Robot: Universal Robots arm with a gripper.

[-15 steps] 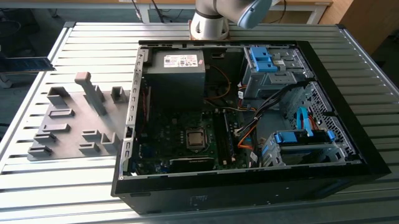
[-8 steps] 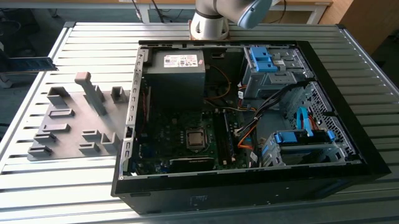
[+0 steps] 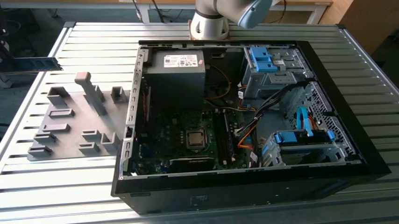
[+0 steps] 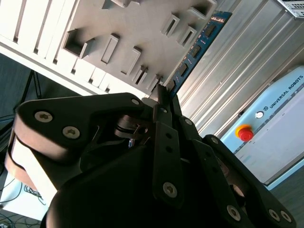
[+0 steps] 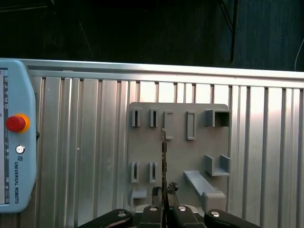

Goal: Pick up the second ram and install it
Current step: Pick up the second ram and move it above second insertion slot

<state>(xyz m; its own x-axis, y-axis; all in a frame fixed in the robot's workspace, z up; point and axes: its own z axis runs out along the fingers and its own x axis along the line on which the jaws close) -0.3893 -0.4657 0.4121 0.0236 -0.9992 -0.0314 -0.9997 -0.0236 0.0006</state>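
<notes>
The second ram (image 4: 197,45) is a thin dark blue-green stick with black chips, and my gripper (image 4: 162,95) is shut on one end of it. In the first wrist view the ram (image 5: 163,156) shows edge-on, rising from the gripper (image 5: 164,192) above the grey holder plate (image 5: 180,166). In the exterior view the ram (image 3: 36,64) hangs level in the air off the table's far left corner, well away from the open computer case (image 3: 143,116). The motherboard's memory slots (image 3: 228,135) lie inside the case beside the processor socket.
The grey holder plate (image 3: 72,119) with upright blocks lies on the slatted metal table (image 3: 93,37), on the exterior view's left of the case. The arm's base (image 3: 209,24) stands behind the case. A teach pendant (image 5: 14,142) with a red button lies on the table.
</notes>
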